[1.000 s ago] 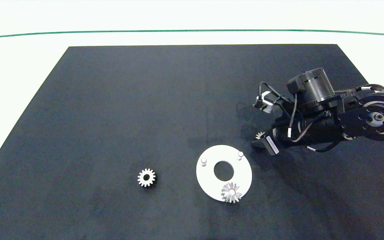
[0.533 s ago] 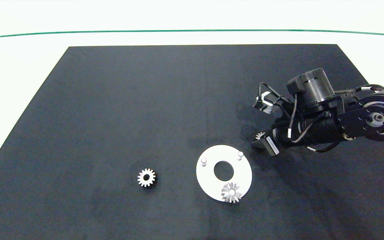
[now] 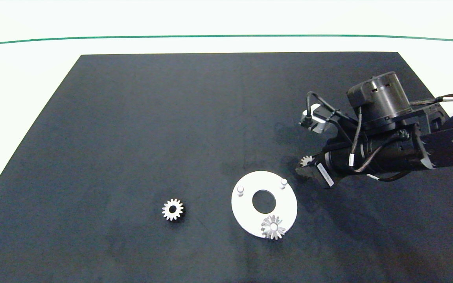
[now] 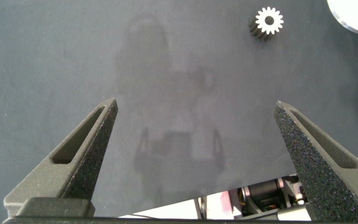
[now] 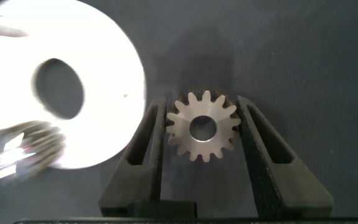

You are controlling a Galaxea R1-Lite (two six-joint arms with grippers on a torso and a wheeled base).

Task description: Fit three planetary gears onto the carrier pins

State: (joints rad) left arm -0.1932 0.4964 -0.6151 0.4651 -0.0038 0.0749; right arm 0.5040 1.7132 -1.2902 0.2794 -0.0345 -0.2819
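The white carrier disc (image 3: 246, 208) lies on the black mat. Two bare carrier pins (image 3: 240, 190) (image 3: 283, 182) stand on it. One planetary gear (image 3: 273, 227) sits on the third pin, at the disc's near rim. A second gear (image 3: 172, 209) lies loose on the mat left of the disc and also shows in the left wrist view (image 4: 268, 22). My right gripper (image 3: 303, 166) (image 5: 202, 102) is shut on a third gear (image 5: 202, 127) (image 3: 306, 160), just right of the disc (image 5: 110, 81). My left gripper (image 4: 194, 104) hangs open above bare mat, holding nothing.
The black mat (image 3: 171, 118) covers most of the white table. A green line (image 3: 132, 37) runs along the far side. The right arm's dark wrist and cables (image 3: 380, 129) reach in over the mat's right part.
The right arm's wrist has tipped up and swung slightly right. Its fingertips and the held gear have risen a little. The disc and both other gears have not moved.
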